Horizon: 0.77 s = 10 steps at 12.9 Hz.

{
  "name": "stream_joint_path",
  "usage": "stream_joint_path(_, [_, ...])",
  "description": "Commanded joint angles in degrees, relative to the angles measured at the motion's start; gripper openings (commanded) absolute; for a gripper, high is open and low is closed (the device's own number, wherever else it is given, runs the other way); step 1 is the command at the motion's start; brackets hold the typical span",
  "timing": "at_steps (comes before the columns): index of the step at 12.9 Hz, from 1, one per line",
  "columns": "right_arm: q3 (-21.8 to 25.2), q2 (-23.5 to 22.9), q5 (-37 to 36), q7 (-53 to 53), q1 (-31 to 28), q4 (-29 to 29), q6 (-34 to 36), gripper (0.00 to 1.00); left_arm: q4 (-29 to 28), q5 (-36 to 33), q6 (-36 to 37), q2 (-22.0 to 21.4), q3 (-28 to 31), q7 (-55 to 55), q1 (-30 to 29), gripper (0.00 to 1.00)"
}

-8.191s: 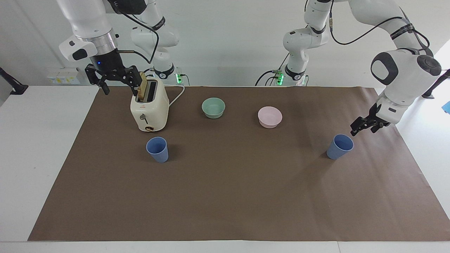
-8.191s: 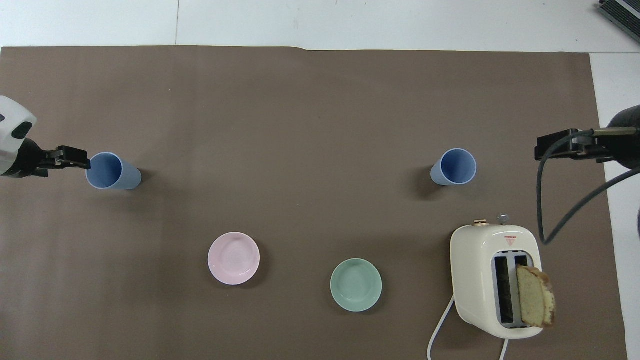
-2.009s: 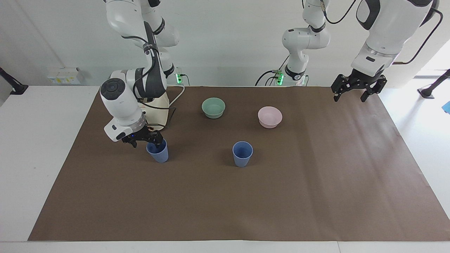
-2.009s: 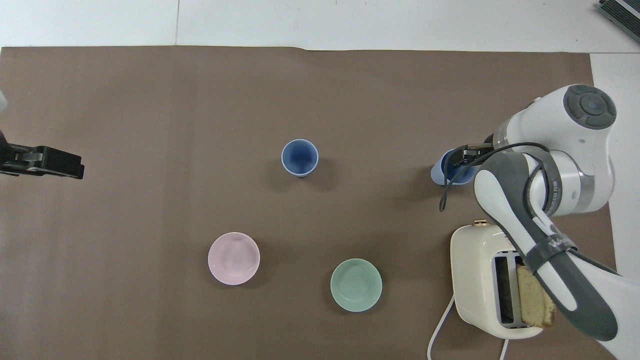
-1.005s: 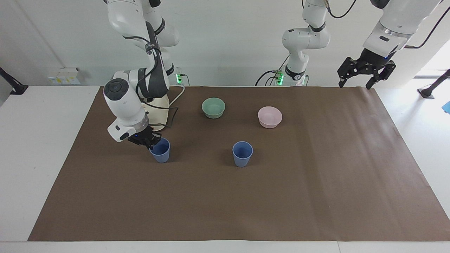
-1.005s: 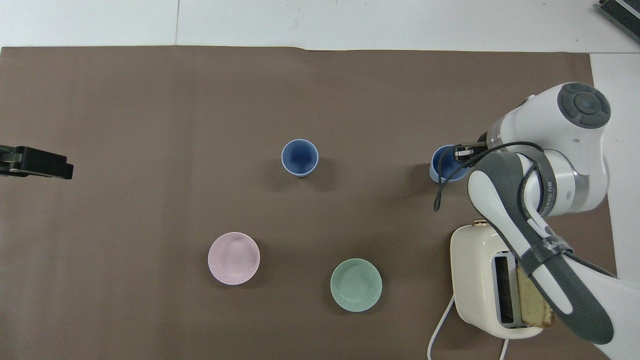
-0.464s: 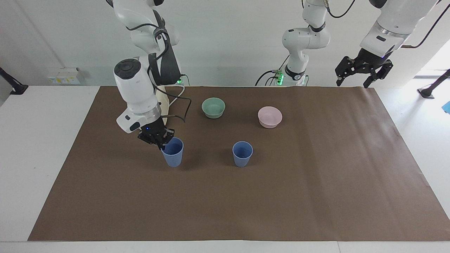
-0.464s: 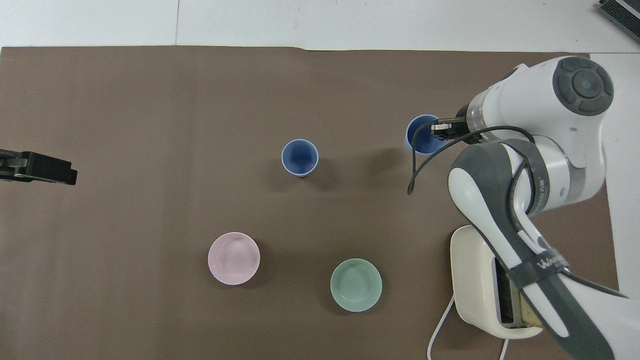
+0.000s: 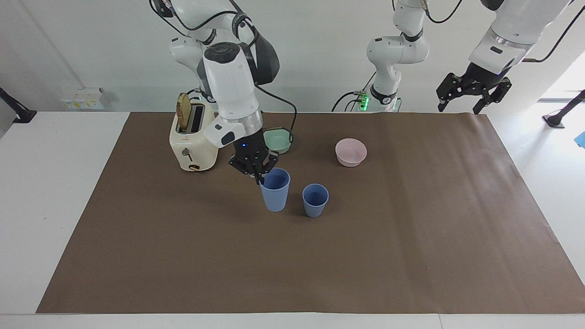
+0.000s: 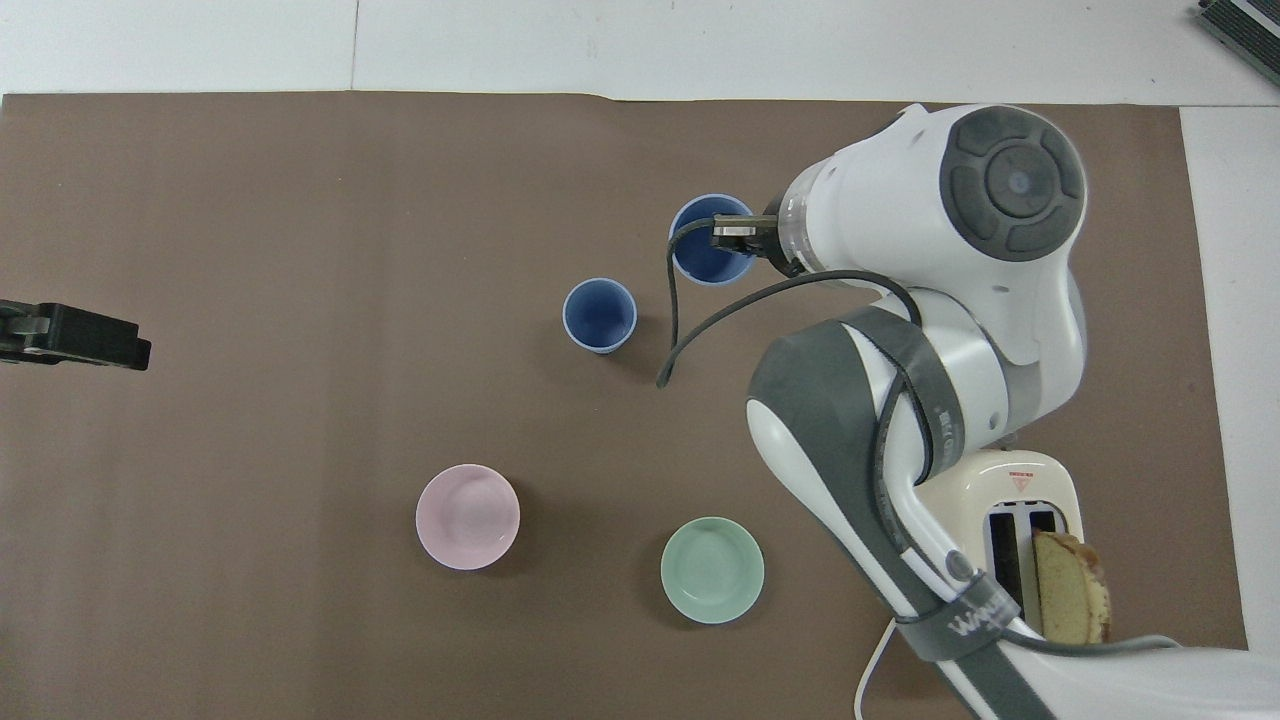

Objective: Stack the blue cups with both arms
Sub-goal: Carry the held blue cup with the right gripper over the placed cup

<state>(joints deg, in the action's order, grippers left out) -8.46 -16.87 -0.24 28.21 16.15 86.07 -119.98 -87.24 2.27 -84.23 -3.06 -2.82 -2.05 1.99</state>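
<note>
Two plain matte blue plastic cups: I see my right gripper [image 9: 261, 177] pinching the rim of one [image 9: 275, 190], lifted just beside the standing one [image 9: 315, 200]; left gripper [image 9: 473, 92] waits spread wide.

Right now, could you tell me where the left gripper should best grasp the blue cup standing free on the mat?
By the rim, from above, one finger inside: the standing cup is upright, open-mouthed and tapered, so a side pinch may slip. Take the rim's part toward the left arm's end; the held cup in the right gripper is close beside it.
</note>
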Motion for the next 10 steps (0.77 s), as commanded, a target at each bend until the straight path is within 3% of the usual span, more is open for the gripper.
stream_joint_path(1, [-0.1, -3.8, 0.8, 2.1, 1.9, -6.0, -1.4, 0.00, -0.6, 0.6, 0.6, -1.2, -0.1, -0.3, -0.8, 1.00])
stream_joint_path(4, [-0.3, -3.8, 6.8, 2.0, 2.6, -6.0, -4.6, 0.00, -0.6, 0.6, 0.6, -1.1, -0.1, -0.4, -0.8, 1.00])
stream_joint_path(10, [-0.9, -6.1, 7.8, 0.7, 4.8, -5.2, -4.8, 0.00, -0.6, 0.6, 0.6, -1.1, -0.1, -0.3, -0.8, 1.00])
